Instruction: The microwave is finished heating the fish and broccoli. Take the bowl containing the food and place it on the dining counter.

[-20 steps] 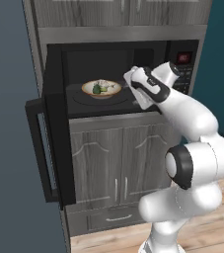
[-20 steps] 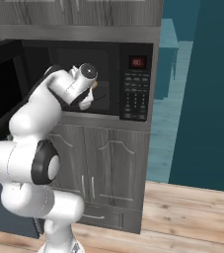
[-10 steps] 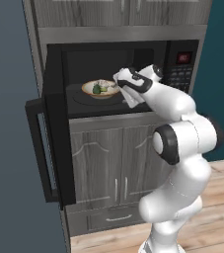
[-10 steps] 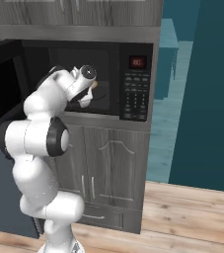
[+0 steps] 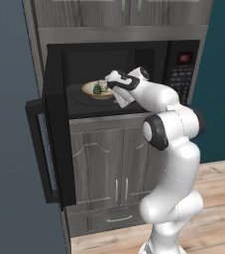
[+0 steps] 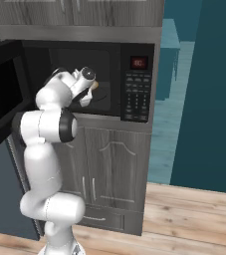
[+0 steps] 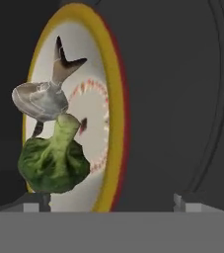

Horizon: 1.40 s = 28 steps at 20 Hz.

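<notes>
The gripper point(image 5: 110, 79) has been carried further into the open microwave point(image 5: 134, 54) over the last second, and is now poised at the 3 o'clock rim of the bowl point(image 5: 96, 89), jaws spread wide and empty. The fish point(image 7: 42, 99) and broccoli point(image 7: 54, 160) sit inside (undisturbed). Grasping seems imminent.

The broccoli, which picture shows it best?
The hand view: the broccoli is big and close there, lying in the bowl right beside the fish. In the left base view it is just a tiny green spot in the bowl inside the microwave. In the right base view the arm covers it.
</notes>
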{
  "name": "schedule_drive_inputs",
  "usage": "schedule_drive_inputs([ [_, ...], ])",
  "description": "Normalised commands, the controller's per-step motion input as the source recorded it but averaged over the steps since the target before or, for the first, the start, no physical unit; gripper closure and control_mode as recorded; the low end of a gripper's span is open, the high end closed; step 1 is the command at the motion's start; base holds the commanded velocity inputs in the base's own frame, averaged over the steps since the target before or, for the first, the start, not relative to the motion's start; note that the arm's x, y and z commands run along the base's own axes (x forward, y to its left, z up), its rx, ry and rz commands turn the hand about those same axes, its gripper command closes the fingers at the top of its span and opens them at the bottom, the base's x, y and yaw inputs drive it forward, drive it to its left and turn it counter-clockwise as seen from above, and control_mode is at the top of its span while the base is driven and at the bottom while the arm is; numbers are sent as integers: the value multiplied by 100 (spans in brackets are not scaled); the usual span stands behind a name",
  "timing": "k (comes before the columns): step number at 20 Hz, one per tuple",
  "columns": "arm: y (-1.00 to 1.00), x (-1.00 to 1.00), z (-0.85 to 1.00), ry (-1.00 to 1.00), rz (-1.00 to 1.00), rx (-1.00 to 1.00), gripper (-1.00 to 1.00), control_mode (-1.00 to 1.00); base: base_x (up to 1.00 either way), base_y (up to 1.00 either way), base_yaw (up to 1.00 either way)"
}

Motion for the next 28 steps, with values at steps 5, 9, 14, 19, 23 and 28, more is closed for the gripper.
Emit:
schedule_drive_inputs([
  [5, 7, 61, -15, 2, 0, 0, -100, -100, 0, 0, 0],
  [9, 3, 36, -15, 1, 0, 0, -100, -100, 0, 0, 0],
  [14, 15, 5, -44, 5, 0, -4, 100, -100, 0, 0, 0],
  [19, 2, 1, -6, 0, 0, 0, 100, -100, 0, 0, 0],
  [23, 0, 0, 0, 0, 0, 0, 100, -100, 0, 0, 0],
  [28, 0, -32, 0, -1, 0, 0, 100, -100, 0, 0, 0],
])
